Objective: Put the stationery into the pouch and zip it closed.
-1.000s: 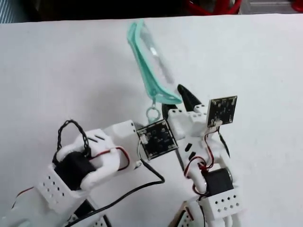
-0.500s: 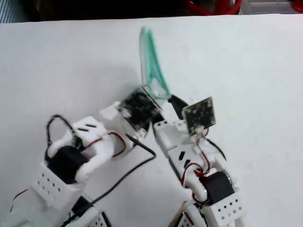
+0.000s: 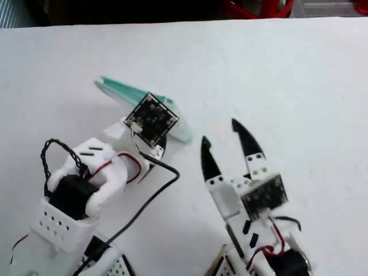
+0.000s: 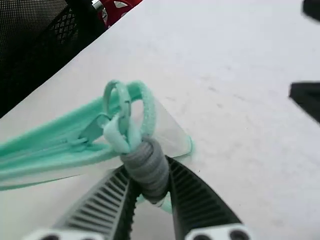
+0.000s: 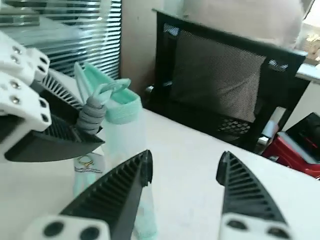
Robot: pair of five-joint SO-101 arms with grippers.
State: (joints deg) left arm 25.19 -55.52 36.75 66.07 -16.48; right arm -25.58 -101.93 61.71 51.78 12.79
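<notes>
Since a second ago the left arm (image 3: pixel 86 184) has swung to its left and carried the pouch (image 3: pixel 118 91) round with it. The pouch pointed away from the arms then; it now hangs slantwise from the left gripper, ahead of the left arm. The right gripper (image 3: pixel 219 133) has drawn back from the pouch's end. I read it as wide open and holding nothing, its two black fingers spread and well clear of the pouch.

Pose. Left arm: stretched forward, its camera board (image 3: pixel 151 119) over the near end of the pouch. Right arm (image 3: pixel 259 230): drawn in toward its base, gripper pointing away across the surface.

Count. Two arms, two grippers, one pouch, one grey pull tab (image 4: pixel 146 162).

Views. The left wrist view gives me the grip: the left gripper (image 4: pixel 150 172) is clamped tight on the grey pull tab, which is tied to the green ring of the zip slider (image 4: pixel 95 131) at the pouch's end. In the high view the camera board covers that grip. The right wrist view shows it from the side, with a black mesh chair (image 5: pixel 225 75) behind the surface.
</notes>
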